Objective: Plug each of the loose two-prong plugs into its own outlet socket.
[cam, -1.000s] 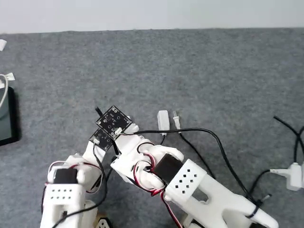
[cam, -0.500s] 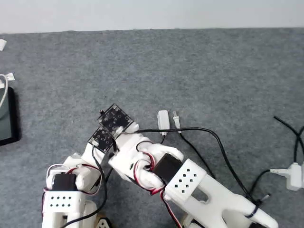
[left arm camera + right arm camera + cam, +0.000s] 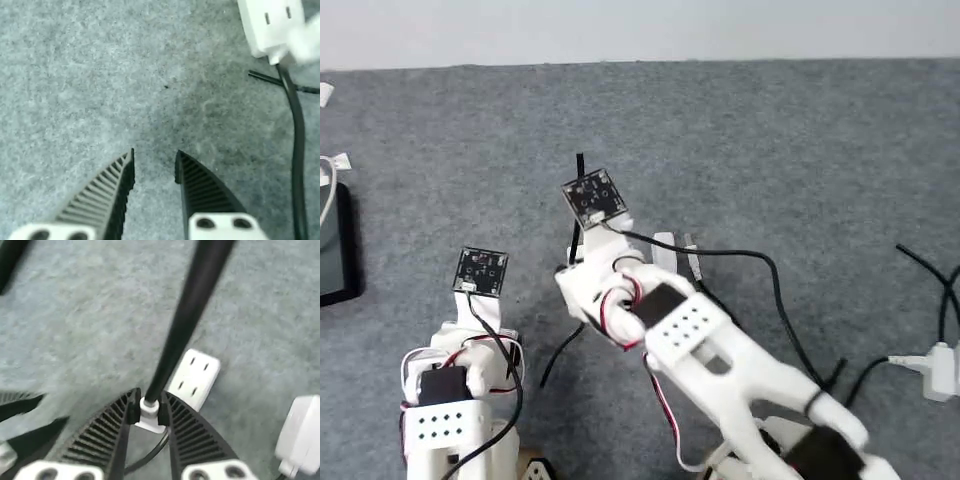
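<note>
Pinching the plug [image 3: 149,416] by its white body in the right gripper [image 3: 150,398], just beside the socket [image 3: 195,379] on the carpet [image 3: 75,75], with the cord [image 3: 190,315] left free to run upward, likely so the hidden prongs can be lined up with the slots. Holding the left gripper [image 3: 154,152] low over bare carpet, a little spread and empty, near the socket but apart from it, seemingly to give the right arm room while being at hand to steady the socket. Well off toward the high view's right edge, another white piece [image 3: 940,368] on its own cord, plug or socket impossible to tell.
</note>
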`<state>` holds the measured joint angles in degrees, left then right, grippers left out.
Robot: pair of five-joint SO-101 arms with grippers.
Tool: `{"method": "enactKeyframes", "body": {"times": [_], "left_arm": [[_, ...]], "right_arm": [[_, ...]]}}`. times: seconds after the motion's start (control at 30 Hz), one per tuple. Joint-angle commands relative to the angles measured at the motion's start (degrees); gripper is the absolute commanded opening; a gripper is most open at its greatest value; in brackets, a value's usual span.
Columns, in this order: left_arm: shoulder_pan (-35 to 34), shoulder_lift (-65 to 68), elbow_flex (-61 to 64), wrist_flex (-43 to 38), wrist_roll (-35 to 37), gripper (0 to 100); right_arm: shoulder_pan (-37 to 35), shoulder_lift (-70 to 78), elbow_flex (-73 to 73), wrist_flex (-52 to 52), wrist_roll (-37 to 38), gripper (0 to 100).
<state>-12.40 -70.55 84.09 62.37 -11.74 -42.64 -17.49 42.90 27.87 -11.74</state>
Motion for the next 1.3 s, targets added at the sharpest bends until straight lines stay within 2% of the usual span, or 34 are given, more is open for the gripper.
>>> {"method": "enactKeyframes", "body": {"times": [0.0, 0.13, 0.4, 0.93, 1.27], "left_arm": [[-0.4, -0.5, -0.7, -1.4, 0.7, 7], [-0.4, -0.5, -0.7, -1.4, 0.6, 7], [-0.4, -0.5, -0.7, -1.4, 0.6, 7], [-0.4, -0.5, -0.6, -1.4, 0.5, 7], [-0.4, -0.5, -0.6, -1.3, -1.2, 7]], "right_arm": [[3.6, 3.6, -5.9, -4.2, 2.6, 0.8], [6.0, 8.4, -10.0, -4.2, 3.1, 0.8], [5.8, 11.1, -11.5, -7.7, 6.2, 0.8], [6.1, 19.3, -17.0, -8.8, 6.4, 0.8], [8.2, 19.5, -17.4, -8.3, 6.5, 0.8]]}}
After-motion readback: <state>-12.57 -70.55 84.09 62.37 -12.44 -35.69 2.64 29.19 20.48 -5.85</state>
